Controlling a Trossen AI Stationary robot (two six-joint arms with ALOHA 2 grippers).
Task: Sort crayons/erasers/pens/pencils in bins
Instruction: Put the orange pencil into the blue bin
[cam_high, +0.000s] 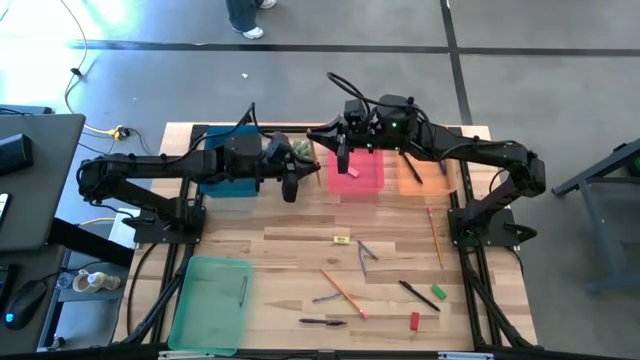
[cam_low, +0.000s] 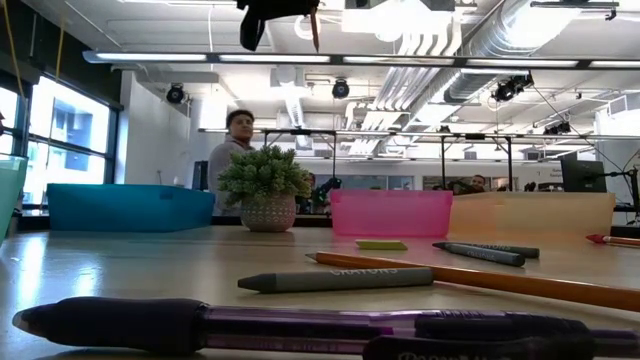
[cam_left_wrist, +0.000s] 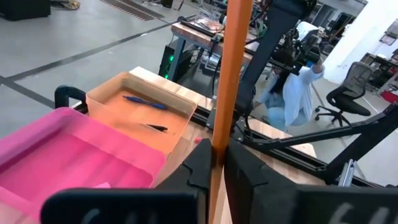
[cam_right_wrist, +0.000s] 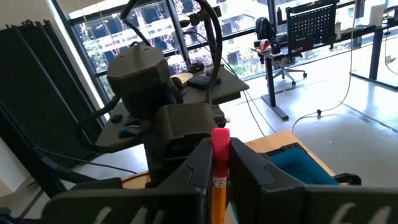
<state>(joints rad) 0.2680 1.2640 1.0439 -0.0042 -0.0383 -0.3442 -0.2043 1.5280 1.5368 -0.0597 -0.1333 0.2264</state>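
One long orange pencil with a pink eraser end is held high over the far part of the table, between the plant (cam_high: 301, 150) and the pink bin (cam_high: 357, 178). My left gripper (cam_high: 291, 178) (cam_left_wrist: 217, 154) and my right gripper (cam_high: 343, 155) (cam_right_wrist: 219, 155) face each other, and both are shut on this pencil. Its point hangs into the top of the low view (cam_low: 315, 32). The blue bin (cam_high: 230, 172), the orange bin (cam_high: 425, 175) and the green bin (cam_high: 210, 300) stand on the table. Loose pencils (cam_high: 343, 292) (cam_high: 435, 236), pens (cam_high: 418, 293), crayons (cam_high: 365, 255) and erasers (cam_high: 341, 239) (cam_high: 415, 320) lie flat on the near half. My left gripper pinches the pencil's orange shaft (cam_left_wrist: 216, 140) between its two fingers. The shaft runs on past the fingertips toward the right arm. The pencil is lifted clear of the table. My right gripper pinches the same pencil just below its pink eraser (cam_right_wrist: 220, 142), between the two fingers. The eraser end pokes up past the fingertips, away from the left gripper. Nothing of the pencil rests on the table.
The orange bin (cam_left_wrist: 143, 115) holds a blue pen (cam_left_wrist: 144, 102) and a dark one (cam_left_wrist: 155, 127). A small block lies in the pink bin, and a thin stick in the green bin (cam_high: 243, 290). A person stands beyond the far edge (cam_low: 232, 150). A desk with gear stands to the table's left.
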